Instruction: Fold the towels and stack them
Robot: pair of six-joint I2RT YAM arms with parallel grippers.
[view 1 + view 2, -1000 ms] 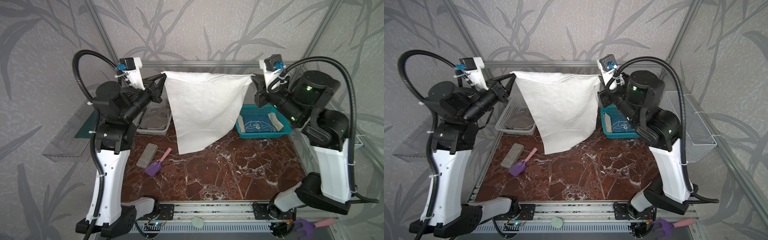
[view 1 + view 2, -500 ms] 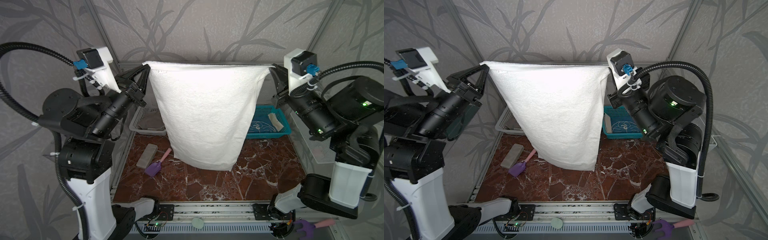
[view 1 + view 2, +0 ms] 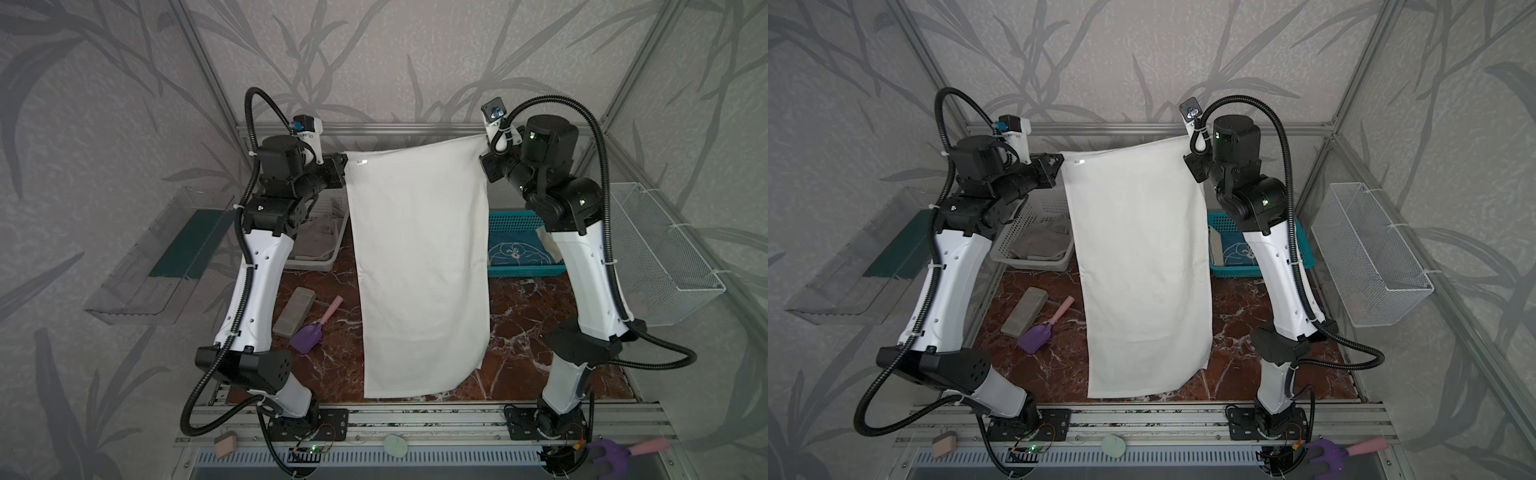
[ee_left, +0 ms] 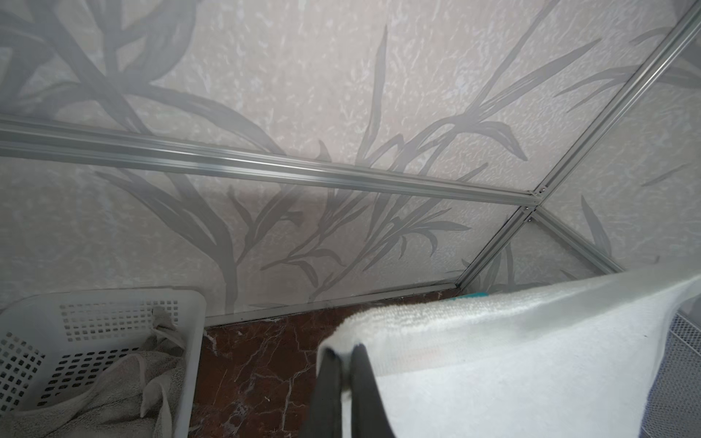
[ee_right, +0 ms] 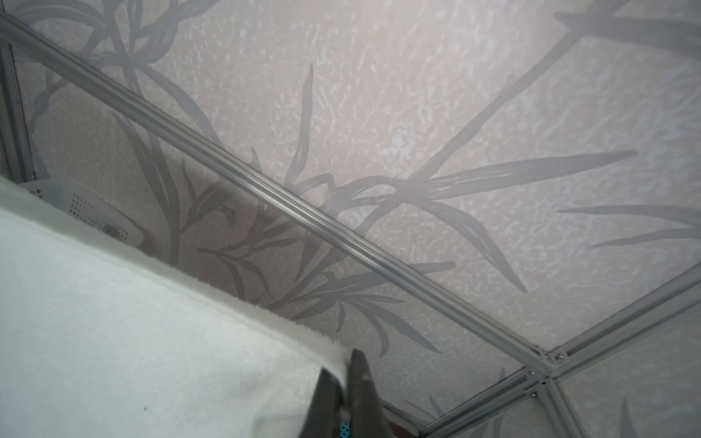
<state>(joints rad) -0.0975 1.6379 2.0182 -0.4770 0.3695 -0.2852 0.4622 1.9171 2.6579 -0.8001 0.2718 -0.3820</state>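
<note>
A plain white towel [image 3: 419,270] [image 3: 1142,270] is stretched flat between both grippers by its two upper corners. It hangs over the middle of the marble table, and its lower edge shows near the table's front edge. My left gripper [image 3: 345,166] [image 4: 345,350] is shut on the left corner. My right gripper [image 3: 484,145] [image 5: 343,364] is shut on the right corner, slightly higher. A grey towel [image 3: 320,237] [image 4: 95,394] lies crumpled in the white basket [image 3: 316,266]. A blue Doraemon towel [image 3: 519,253] lies in the teal basket [image 3: 515,218].
A small grey slab [image 3: 293,311] and a purple scoop with a pink handle [image 3: 309,336] lie on the table left of the hanging towel. A wire basket [image 3: 656,257] hangs on the right wall and a clear shelf [image 3: 166,257] on the left wall.
Both arms lifted the white towel high and spread it, then came back down and away. It now hangs at full length, with its lower edge nearer the table's front.
</note>
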